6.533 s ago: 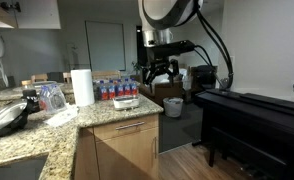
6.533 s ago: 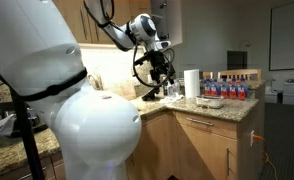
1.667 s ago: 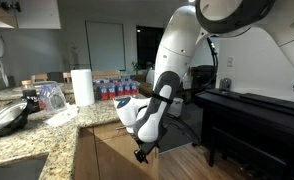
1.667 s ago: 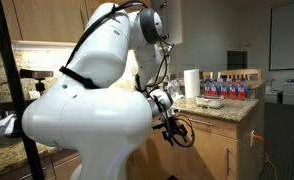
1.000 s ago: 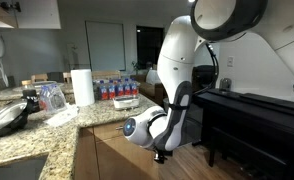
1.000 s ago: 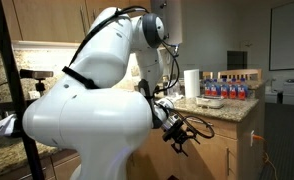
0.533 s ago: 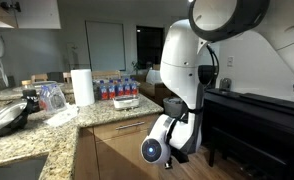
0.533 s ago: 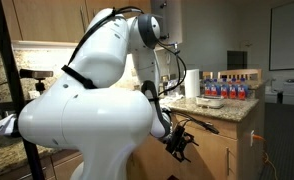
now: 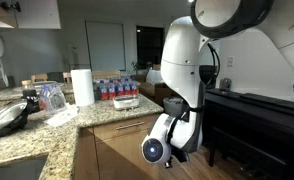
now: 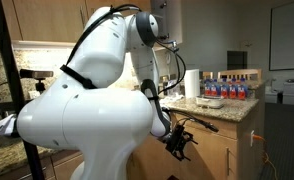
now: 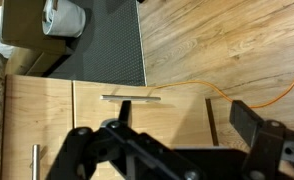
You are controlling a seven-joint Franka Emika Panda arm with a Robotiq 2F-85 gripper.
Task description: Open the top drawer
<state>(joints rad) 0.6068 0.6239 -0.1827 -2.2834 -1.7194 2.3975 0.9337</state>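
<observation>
The top drawer point(image 9: 115, 129) is a shallow light-wood front with a silver bar handle just under the granite counter, and it is closed in both exterior views point(image 10: 215, 125). In the wrist view it is the strip next to the counter edge, with its handle point(image 11: 34, 162) at the lower left. My gripper point(image 10: 183, 145) hangs low in front of the cabinet, apart from the drawer. In the wrist view the gripper point(image 11: 185, 115) is open and empty, and its black fingers point(image 11: 253, 122) frame a lower cabinet door with its own bar handle point(image 11: 130, 98).
A paper towel roll point(image 9: 82, 86), water bottles point(image 9: 117, 90) and a pan lid point(image 9: 7, 118) stand on the granite counter point(image 9: 27, 140). A black piano point(image 9: 252, 115) stands close behind the arm. An orange cable point(image 11: 249, 88) and a dark mat point(image 11: 105, 45) lie on the wood floor.
The arm has come down from above the counter to a low spot in front of the cabinet. In the last half second it has barely moved.
</observation>
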